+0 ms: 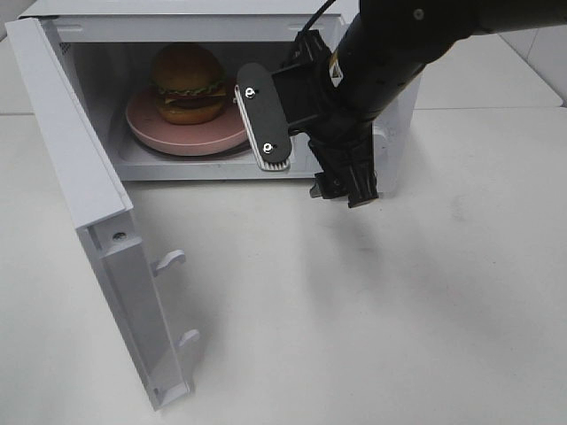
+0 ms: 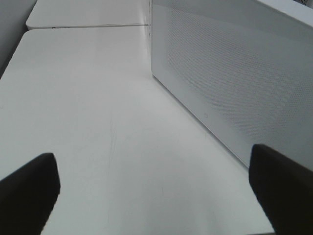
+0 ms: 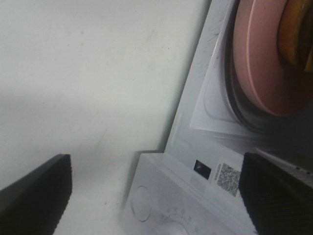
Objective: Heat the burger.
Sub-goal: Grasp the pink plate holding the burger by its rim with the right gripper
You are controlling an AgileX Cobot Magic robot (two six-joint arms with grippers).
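Since the burger (image 1: pixel 188 82) sits on its plate (image 1: pixel 177 135) inside the microwave (image 1: pixel 177 25), the open door (image 1: pixel 97 204) seems nearer the left fingers (image 2: pixel 29 191) than the right fingers (image 3: pixel 34 196); both spread wide, empty.

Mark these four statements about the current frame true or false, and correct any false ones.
1. The burger sits on the pink plate inside the microwave. True.
2. The microwave door is shut. False: it stands wide open.
3. The right gripper holds the burger. False: it is open and empty, in front of the microwave.
4. The left gripper is open with nothing between its fingers. True.
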